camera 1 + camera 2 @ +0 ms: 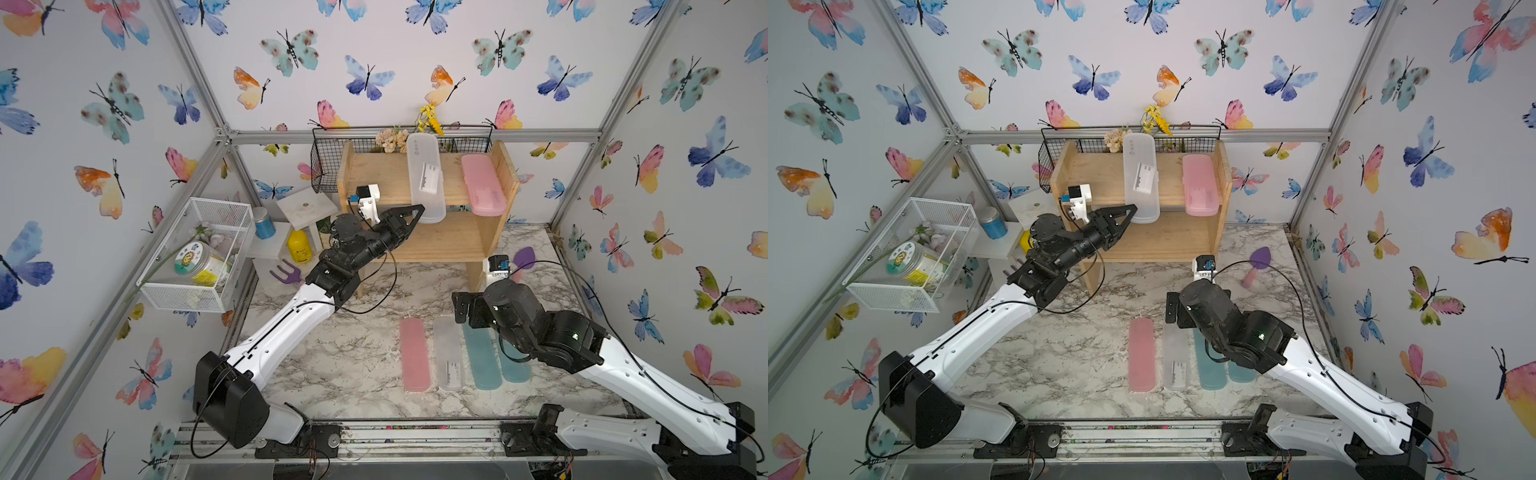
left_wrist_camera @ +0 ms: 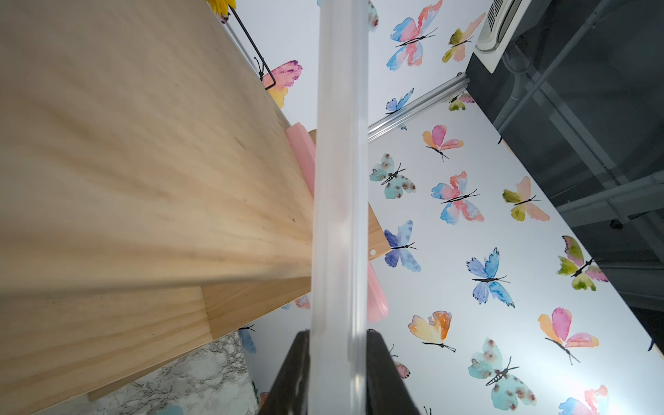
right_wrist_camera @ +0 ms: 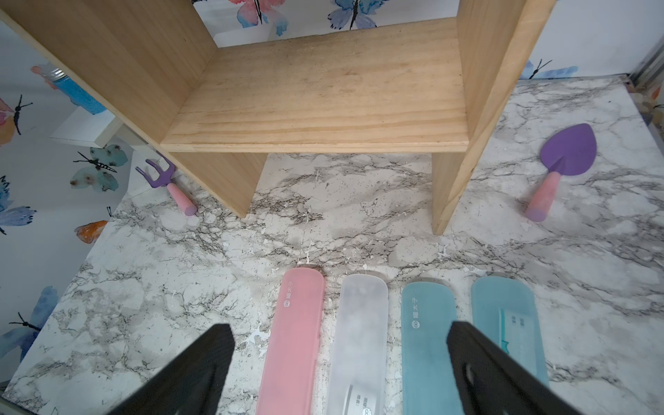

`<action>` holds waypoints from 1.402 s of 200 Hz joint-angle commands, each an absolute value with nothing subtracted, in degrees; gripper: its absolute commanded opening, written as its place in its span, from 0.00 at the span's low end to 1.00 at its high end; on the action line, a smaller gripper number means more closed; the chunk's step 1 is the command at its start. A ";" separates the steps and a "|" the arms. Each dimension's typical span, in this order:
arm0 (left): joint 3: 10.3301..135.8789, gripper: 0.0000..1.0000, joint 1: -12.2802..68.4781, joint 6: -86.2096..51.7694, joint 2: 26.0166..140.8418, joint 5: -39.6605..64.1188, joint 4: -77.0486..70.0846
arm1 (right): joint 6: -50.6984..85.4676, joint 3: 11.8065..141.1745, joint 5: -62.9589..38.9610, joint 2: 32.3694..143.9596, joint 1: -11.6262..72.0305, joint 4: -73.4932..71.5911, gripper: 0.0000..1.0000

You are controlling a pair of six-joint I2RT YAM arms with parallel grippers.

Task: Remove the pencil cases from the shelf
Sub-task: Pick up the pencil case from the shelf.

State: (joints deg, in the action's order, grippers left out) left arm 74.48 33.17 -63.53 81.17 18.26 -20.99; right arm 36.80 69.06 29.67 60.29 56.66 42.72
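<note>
Four cases (image 1: 449, 353) lie in a row on the table (image 1: 353, 365), the right pincer (image 3: 339, 328) wide and empty above them. Farther back, the left pincer (image 1: 417, 212) clamps the near end of the white case (image 1: 424, 178) overhanging the top tier of the shelf (image 1: 374, 174). It should draw the case out straight and level, clear of the pink case (image 1: 484, 185) beside it.

White walls (image 1: 409, 45) printed with watercolour butterflies enclose the cell, joined by aluminium frame rails (image 1: 415, 135). Grey-veined marble tabletop (image 3: 359, 222) spreads beneath the right gripper (image 3: 339, 328)
</note>
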 commanded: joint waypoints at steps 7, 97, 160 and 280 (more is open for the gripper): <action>68.24 0.10 33.07 -52.66 75.06 16.78 -16.52 | 34.02 72.19 26.02 58.88 56.43 41.10 0.99; 45.26 0.00 39.63 -33.77 50.64 -3.59 -6.81 | 26.35 91.92 2.98 78.51 56.51 29.61 0.99; 39.67 0.00 39.78 -33.32 40.84 -6.90 -2.83 | 27.69 95.84 -0.77 86.77 56.51 24.05 0.99; 37.22 0.00 39.80 -35.73 38.97 -4.92 -3.71 | 27.13 96.16 -1.04 92.65 56.51 18.16 0.99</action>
